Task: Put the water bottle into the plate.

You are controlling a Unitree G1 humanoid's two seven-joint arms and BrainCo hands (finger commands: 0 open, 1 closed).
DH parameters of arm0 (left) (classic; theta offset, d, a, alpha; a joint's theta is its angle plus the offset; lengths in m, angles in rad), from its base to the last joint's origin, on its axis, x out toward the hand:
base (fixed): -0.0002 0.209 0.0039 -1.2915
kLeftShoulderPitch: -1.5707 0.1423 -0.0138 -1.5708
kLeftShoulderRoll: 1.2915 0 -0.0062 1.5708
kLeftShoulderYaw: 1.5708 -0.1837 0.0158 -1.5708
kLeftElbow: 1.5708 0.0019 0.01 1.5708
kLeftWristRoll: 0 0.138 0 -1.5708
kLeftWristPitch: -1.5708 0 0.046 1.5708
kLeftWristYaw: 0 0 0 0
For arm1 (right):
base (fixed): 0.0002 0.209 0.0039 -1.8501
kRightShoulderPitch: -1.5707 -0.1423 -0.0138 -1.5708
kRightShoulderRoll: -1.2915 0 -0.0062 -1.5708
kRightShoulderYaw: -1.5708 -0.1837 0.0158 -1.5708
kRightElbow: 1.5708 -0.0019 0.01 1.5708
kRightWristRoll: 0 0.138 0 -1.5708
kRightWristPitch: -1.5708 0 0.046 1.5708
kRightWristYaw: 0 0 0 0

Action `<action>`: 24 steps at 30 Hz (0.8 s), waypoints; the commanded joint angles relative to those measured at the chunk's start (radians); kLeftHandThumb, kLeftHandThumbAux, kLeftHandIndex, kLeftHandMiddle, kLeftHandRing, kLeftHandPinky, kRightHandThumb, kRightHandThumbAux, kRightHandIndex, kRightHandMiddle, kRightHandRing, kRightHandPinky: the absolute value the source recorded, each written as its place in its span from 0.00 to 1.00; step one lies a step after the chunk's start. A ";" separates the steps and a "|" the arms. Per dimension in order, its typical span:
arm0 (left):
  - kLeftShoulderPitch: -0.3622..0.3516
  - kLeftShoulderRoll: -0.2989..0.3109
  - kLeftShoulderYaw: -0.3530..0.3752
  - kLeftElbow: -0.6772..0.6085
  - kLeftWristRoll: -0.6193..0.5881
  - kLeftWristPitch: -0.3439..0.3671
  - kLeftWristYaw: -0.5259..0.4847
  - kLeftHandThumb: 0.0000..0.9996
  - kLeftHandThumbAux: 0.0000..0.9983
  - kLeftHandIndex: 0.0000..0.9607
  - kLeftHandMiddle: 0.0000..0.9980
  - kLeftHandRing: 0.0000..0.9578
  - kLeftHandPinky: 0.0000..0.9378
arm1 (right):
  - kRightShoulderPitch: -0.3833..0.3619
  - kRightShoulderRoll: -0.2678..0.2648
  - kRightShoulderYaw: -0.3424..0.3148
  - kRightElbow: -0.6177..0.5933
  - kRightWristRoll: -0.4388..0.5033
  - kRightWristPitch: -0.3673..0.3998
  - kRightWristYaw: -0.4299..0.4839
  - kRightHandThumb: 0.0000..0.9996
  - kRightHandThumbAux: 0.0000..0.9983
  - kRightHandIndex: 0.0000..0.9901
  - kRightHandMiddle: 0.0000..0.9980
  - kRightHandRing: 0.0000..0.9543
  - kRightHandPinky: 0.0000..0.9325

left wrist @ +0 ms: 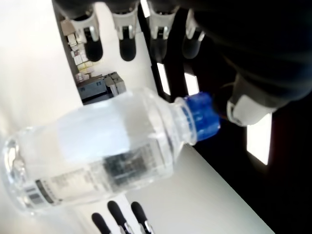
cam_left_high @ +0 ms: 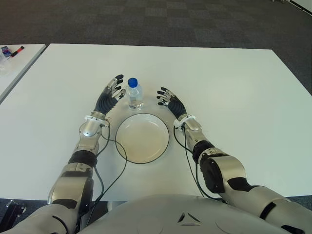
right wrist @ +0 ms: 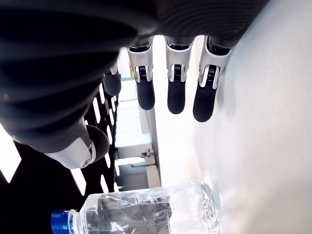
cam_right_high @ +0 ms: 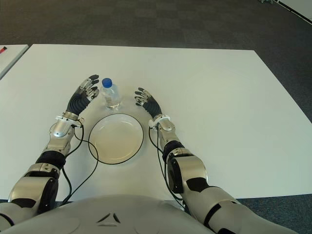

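Observation:
A small clear water bottle (cam_left_high: 134, 93) with a blue cap stands upright on the white table (cam_left_high: 234, 87), just beyond the far rim of a white plate (cam_left_high: 142, 138) with a dark edge. My left hand (cam_left_high: 112, 92) is close beside the bottle on its left, fingers spread and not touching it. My right hand (cam_left_high: 166, 98) is a little farther off on the bottle's right, fingers spread too. The left wrist view shows the bottle (left wrist: 107, 151) near the straight fingers (left wrist: 127, 34). In the right wrist view the bottle (right wrist: 146, 214) is apart from the extended fingers (right wrist: 176, 87).
A second white table (cam_left_high: 14, 63) at the far left carries a red marker (cam_left_high: 17, 50) and a small object. Dark carpet lies beyond the table's far edge. Cables run from both wrists across the table beside the plate.

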 commanded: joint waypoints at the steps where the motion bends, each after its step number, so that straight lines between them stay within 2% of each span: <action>1: 0.025 0.005 -0.006 -0.045 0.004 0.005 -0.010 0.49 0.52 0.02 0.06 0.05 0.09 | 0.026 0.070 -0.001 0.033 0.004 0.054 -0.012 0.15 0.62 0.08 0.17 0.18 0.23; 10: 0.078 -0.026 -0.011 -0.221 0.035 0.061 0.055 0.31 0.59 0.03 0.07 0.07 0.11 | 0.025 0.070 -0.002 0.033 0.005 0.058 -0.013 0.14 0.62 0.08 0.17 0.18 0.23; 17: 0.100 -0.020 -0.016 -0.281 0.098 0.104 0.109 0.17 0.60 0.01 0.08 0.08 0.10 | 0.025 0.069 -0.004 0.034 0.006 0.058 -0.009 0.13 0.62 0.08 0.17 0.19 0.23; 24: 0.115 -0.019 -0.021 -0.326 0.143 0.140 0.149 0.09 0.59 0.00 0.07 0.07 0.09 | 0.026 0.068 -0.003 0.033 0.005 0.056 -0.010 0.14 0.62 0.08 0.17 0.18 0.22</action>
